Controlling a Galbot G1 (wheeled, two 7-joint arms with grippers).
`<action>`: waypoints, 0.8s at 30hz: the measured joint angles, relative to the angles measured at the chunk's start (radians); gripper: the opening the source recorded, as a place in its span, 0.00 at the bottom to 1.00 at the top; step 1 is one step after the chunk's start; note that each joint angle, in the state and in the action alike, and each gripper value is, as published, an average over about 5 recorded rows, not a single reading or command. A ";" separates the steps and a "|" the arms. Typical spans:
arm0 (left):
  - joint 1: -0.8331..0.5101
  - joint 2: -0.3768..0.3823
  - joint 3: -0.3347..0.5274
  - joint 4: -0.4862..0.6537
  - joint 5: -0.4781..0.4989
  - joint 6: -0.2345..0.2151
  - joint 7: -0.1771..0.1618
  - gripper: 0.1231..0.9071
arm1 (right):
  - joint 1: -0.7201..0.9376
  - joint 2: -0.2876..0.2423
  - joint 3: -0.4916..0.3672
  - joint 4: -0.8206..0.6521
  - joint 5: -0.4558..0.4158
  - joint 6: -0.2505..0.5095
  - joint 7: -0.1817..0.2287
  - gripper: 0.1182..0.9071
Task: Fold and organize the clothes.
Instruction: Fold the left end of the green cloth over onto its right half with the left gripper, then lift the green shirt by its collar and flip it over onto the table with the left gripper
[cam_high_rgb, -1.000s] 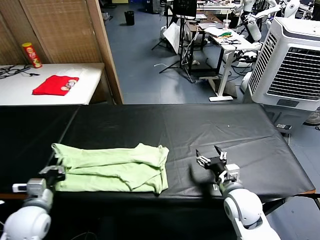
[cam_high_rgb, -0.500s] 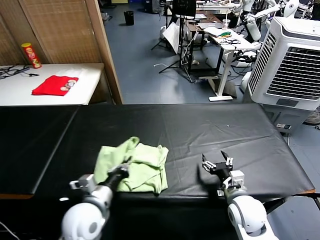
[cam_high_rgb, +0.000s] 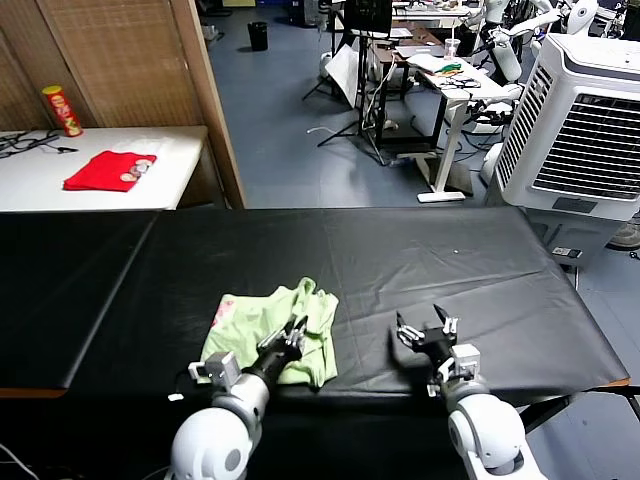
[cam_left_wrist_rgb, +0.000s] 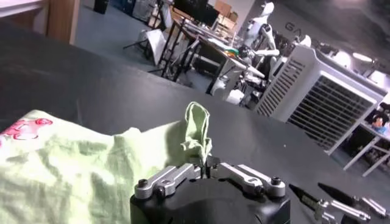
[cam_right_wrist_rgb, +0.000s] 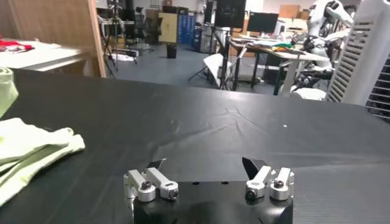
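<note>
The pale green T-shirt (cam_high_rgb: 262, 328) lies bunched and folded on the black table (cam_high_rgb: 400, 260), near its front edge, with its pink printed patch (cam_high_rgb: 225, 308) facing up at the left. My left gripper (cam_high_rgb: 292, 331) is shut on a fold of the shirt at its right side. In the left wrist view the pinched cloth (cam_left_wrist_rgb: 196, 131) stands up from the closed gripper (cam_left_wrist_rgb: 206, 168), and the rest of the shirt (cam_left_wrist_rgb: 73, 170) spreads behind with the patch (cam_left_wrist_rgb: 24, 128). My right gripper (cam_high_rgb: 426, 333) is open and empty over bare table right of the shirt; it also shows in the right wrist view (cam_right_wrist_rgb: 207, 165), with the shirt (cam_right_wrist_rgb: 30, 149) off to one side.
A red folded garment (cam_high_rgb: 110, 170) and a chip can (cam_high_rgb: 63, 110) sit on a white side table at the back left. A wooden partition (cam_high_rgb: 205, 100) stands behind the table. A large white air cooler (cam_high_rgb: 590, 120) stands at the right.
My left gripper has carried the shirt's left side across to the right, folding it over; the shirt is now narrower and the pink patch shows. The right gripper has barely moved.
</note>
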 joint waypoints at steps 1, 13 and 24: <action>0.003 -0.007 0.000 -0.004 -0.017 0.007 -0.008 0.41 | 0.000 -0.002 -0.005 0.000 0.002 0.010 -0.013 0.86; 0.039 0.018 -0.097 -0.016 0.075 -0.078 0.033 0.86 | 0.075 -0.039 -0.144 -0.009 0.110 0.043 -0.137 0.86; 0.072 0.080 -0.243 0.029 0.150 -0.108 0.050 0.86 | 0.130 -0.023 -0.288 -0.068 -0.146 -0.009 -0.096 0.86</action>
